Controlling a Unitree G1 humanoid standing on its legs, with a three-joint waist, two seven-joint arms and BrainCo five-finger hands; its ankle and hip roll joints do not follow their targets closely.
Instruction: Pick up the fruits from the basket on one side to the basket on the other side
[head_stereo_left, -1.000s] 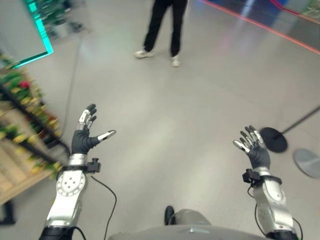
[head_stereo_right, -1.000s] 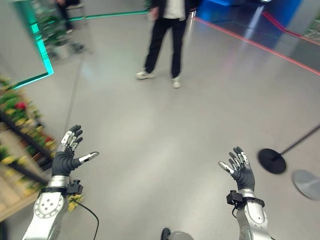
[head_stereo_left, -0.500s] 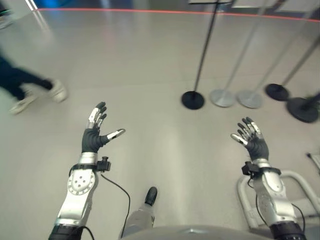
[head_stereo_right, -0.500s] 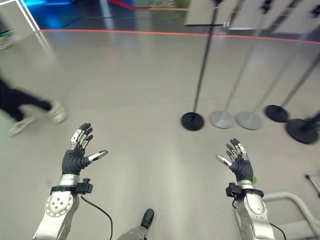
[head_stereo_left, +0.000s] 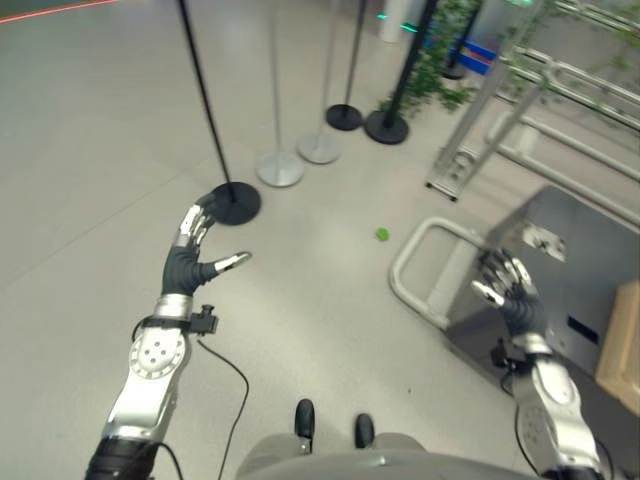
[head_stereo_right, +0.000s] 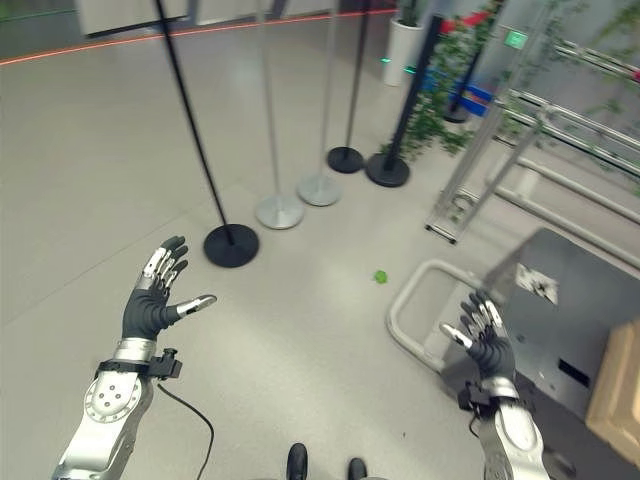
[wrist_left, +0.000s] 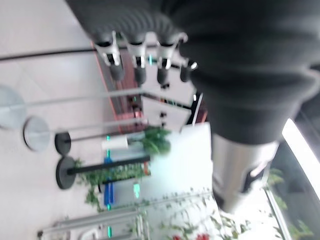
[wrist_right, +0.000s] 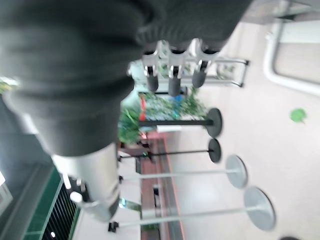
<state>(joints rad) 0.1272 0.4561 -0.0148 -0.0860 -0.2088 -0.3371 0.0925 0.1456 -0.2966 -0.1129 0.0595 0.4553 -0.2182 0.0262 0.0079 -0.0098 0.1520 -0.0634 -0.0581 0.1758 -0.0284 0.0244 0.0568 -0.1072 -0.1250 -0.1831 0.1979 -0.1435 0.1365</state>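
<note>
Near the grey cart (head_stereo_right: 580, 290) on the robot's right, the floor is crowded: a row of stanchions (head_stereo_right: 230, 243) with round bases stands ahead of the cart's white handle (head_stereo_right: 410, 305), and metal railings (head_stereo_right: 500, 150) run behind it. A wooden crate on the cart, which may be the basket, shows only in part, so the fruits' place cannot be told for certain; the one candidate is a small green thing (head_stereo_right: 380, 276) lying loose on the floor, between the black stanchion base and the cart handle. Whether it is a fruit is too small to tell.

The main risk, as I judge it, is moving on with no clear aim: with both arms raised and the crate only partly in sight, a swing down toward the cart could knock the right arm against the handle or the cart's edge, which lie well below it. A step forward could also tread on the green thing or clip a stanchion base.

The left hand (head_stereo_right: 152, 300) is raised over bare floor, short of the black base, fingers straight and spread, thumb out, holding and touching nothing. The right hand (head_stereo_right: 482, 335) hangs well above the cart's near corner, fingers likewise spread and loose, empty.
</note>
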